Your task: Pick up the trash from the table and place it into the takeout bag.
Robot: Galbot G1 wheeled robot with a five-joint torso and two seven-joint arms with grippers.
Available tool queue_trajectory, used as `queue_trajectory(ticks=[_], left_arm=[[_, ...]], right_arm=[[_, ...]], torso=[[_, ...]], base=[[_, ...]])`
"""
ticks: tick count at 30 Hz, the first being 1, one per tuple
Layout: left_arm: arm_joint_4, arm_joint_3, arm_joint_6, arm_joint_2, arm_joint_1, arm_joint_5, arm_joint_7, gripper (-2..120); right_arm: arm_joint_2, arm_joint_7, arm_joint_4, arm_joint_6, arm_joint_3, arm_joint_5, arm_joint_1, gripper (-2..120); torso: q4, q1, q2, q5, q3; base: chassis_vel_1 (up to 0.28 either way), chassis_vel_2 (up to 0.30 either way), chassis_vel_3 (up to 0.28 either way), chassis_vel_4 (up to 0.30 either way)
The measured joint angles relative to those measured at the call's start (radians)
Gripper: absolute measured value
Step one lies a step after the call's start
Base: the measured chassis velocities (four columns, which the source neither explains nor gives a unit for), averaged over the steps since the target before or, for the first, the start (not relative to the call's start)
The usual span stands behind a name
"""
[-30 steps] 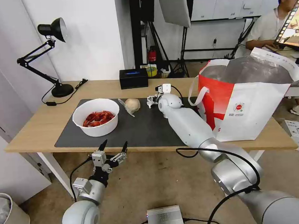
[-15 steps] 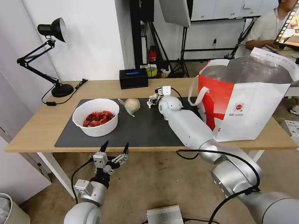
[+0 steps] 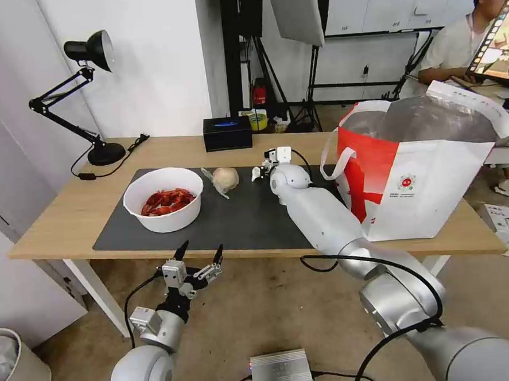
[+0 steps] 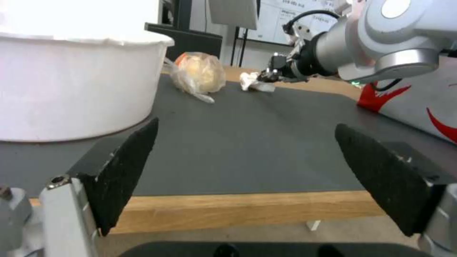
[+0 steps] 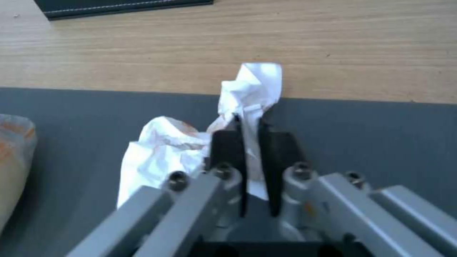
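Note:
My right gripper point(image 5: 248, 123) is shut on the crumpled white tissue point(image 5: 252, 85) at the far edge of the dark mat point(image 3: 250, 214), just above its surface. The same right gripper point(image 3: 260, 171) reaches past the middle of the table point(image 3: 55, 220). Left of it on the mat lies the beige lump in clear wrap point(image 3: 225, 179), and further left stands the white bowl of red crayfish shells point(image 3: 163, 199). The takeout bag point(image 3: 425, 163) stands open at the table's right end. My left gripper point(image 3: 199, 254) hangs open in front of the table's front edge.
A black desk lamp point(image 3: 90, 97) stands at the back left and a small black box point(image 3: 227, 133) at the back middle. A silver unit point(image 3: 280, 371) lies on the floor, a white bin point(image 3: 12, 366) stands at the lower left, and a person sits behind the bag.
The right gripper has lowered slightly and now has the tissue pinched in it. The left gripper has sunk a little lower and to the right in front of the table edge.

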Motion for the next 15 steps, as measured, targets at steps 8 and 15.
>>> queue_trajectory(ticks=[8,15], left_arm=[[0.003,0.000,-0.002,-0.004,0.001,0.003,0.000,100],[0.009,0.002,-0.004,-0.007,0.001,0.006,0.001,100]], right_arm=[[0.000,-0.004,-0.001,0.006,0.001,0.000,-0.006,0],[-0.001,-0.018,0.006,0.044,0.002,-0.001,-0.022,0]], torso=[[0.0000,0.000,0.000,0.0000,0.000],[0.0000,0.000,0.000,0.0000,0.000]], base=[[0.000,0.000,0.000,0.000],[0.000,0.000,0.000,0.000]])
